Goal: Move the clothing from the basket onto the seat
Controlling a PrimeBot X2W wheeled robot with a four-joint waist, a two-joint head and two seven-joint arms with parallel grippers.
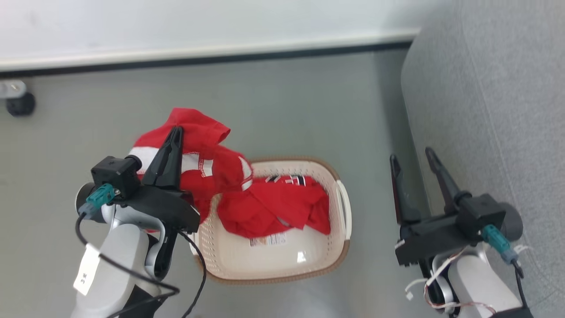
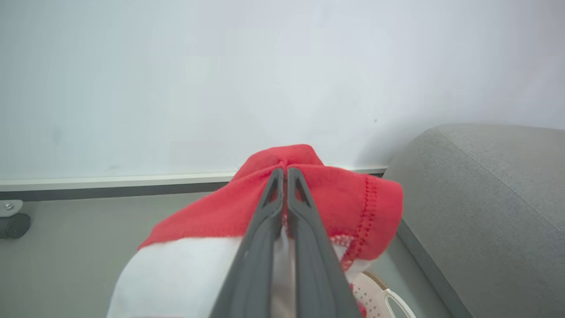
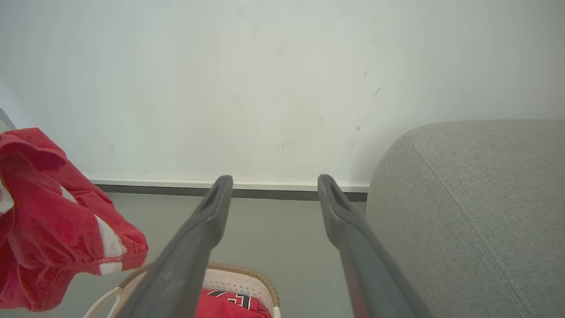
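Nearest to us, our left gripper (image 2: 283, 171) has its two long dark fingers pressed together on a fold of a bright red thin jersey garment (image 1: 207, 165) with white panels and red stitched hems. The pinch sits close to the fingertips. The cloth wraps over both sides of the fingers and hangs below and to the right of them. Its lower edge drops towards the left rim of the basket, and we cannot tell whether it touches there.

Our right gripper (image 1: 411, 154) has its fingers spread wide apart with nothing between them.

Between the two grippers, below and right of the left one, a cream-white perforated plastic laundry basket (image 1: 265, 270) with a brown woven-look rim stands on the floor. Its white side handle (image 1: 344, 203) faces the right gripper. A second red garment (image 1: 273, 205) with black-and-white numerals lies crumpled in the basket's far half, apart from both grippers. A label sticker (image 1: 268, 240) shows on the bare bottom in front of it.

Just right of and beyond the right gripper rises the large grey fabric-upholstered seat (image 1: 494, 97) with a rounded edge, well apart from the left gripper and its cloth.

Beyond both grippers the smooth grey floor (image 1: 287, 101) runs to a white wall (image 1: 198, 22). A small dark caster (image 1: 20, 105) sits far to the left.
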